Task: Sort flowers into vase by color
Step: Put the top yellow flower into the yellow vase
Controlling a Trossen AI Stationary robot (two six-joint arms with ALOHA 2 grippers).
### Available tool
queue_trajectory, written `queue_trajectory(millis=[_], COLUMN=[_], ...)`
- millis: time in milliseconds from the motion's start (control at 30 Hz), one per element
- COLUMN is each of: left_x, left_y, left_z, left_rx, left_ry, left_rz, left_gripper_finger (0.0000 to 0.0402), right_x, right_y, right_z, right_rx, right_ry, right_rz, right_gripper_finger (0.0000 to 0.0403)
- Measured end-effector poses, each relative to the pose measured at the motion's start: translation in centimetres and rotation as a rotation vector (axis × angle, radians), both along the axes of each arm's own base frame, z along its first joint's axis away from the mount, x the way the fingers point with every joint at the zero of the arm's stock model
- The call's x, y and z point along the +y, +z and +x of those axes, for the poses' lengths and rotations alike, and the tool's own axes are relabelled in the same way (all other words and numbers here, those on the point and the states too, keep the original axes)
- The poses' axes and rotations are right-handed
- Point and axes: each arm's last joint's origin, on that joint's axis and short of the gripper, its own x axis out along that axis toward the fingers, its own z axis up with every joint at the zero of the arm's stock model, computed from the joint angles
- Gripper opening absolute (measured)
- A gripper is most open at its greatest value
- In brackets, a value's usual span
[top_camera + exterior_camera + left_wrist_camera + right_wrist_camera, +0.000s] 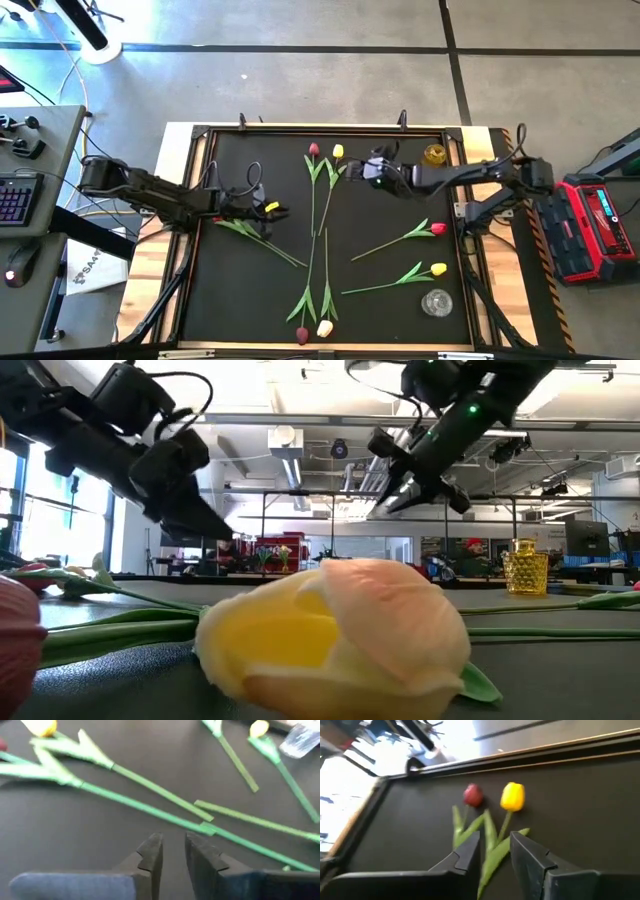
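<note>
Now, step in hand: the right pincer hangs at upper centre of the high view, over the stems of the red tulip and the yellow tulip; I judge it is lining up a pick.
Right pincer state: fingers parted a little, nothing held; in its wrist view a green stem and leaf run up through the gap.
Left pincer: left of centre in the high view, narrowly open and empty, poised over crossed stems with a yellow head just beside it.
Doing it well: take one stem only, below the leaves, since the two heads lie close together and their leaves overlap; close gently.
Flowers counted: eight, all lying on the desk, none in a vase.
By colour: three yellow, two red, one dark maroon, one cream, and one at the left whose colour I cannot tell.
Vases counted: two, an amber vase at upper right and a clear vase at lower right, both without flowers.
</note>
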Motion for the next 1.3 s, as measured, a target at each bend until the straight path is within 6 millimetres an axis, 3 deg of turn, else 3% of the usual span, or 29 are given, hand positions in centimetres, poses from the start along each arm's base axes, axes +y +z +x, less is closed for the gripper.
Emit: queue_trajectory(millis=[167,267,500,633,767,1000,1200,1300], left_x=[0.3,0.0,-1.5,-1.9,-2.5,-3.1,-3.5,-3.5], left_y=[2.6,3.2,0.7,0.4,0.8,1.4,1.5,1.4], left_z=[1.0,1.3,0.8,0.9,1.0,1.3,1.4,1.3], left_rx=[-0.117,-0.129,-0.001,0.002,-0.028,-0.055,-0.05,-0.041], left_ry=[0.007,-0.064,-0.097,-0.063,-0.056,-0.027,-0.049,-0.053], left_rz=[0.002,0.016,-0.021,-0.091,-0.173,-0.151,-0.134,-0.115], left_gripper_finger=[0.0096,0.0096,0.0095,0.0095,0.0095,0.0095,0.0094,0.0094], right_x=[-0.9,-1.2,-1.9,0.1,1.1,-3.2,-6.0,-7.3], right_y=[-0.4,-1.0,-4.2,-7.2,-7.7,-5.9,-5.1,-4.6], right_z=[0.0,0.1,1.9,4.2,5.6,6.6,6.8,6.6], right_rx=[0.025,0.038,0.124,0.078,-0.006,-0.038,0.183,0.215], right_ry=[-0.047,-0.04,0.02,0.093,0.152,0.148,0.126,0.087], right_rz=[0.046,0.083,0.043,0.04,0.033,0.071,0.142,0.154], right_gripper_finger=[0.0119,0.0131,0.0155,0.0158,0.0158,0.0158,0.0155,0.0146])
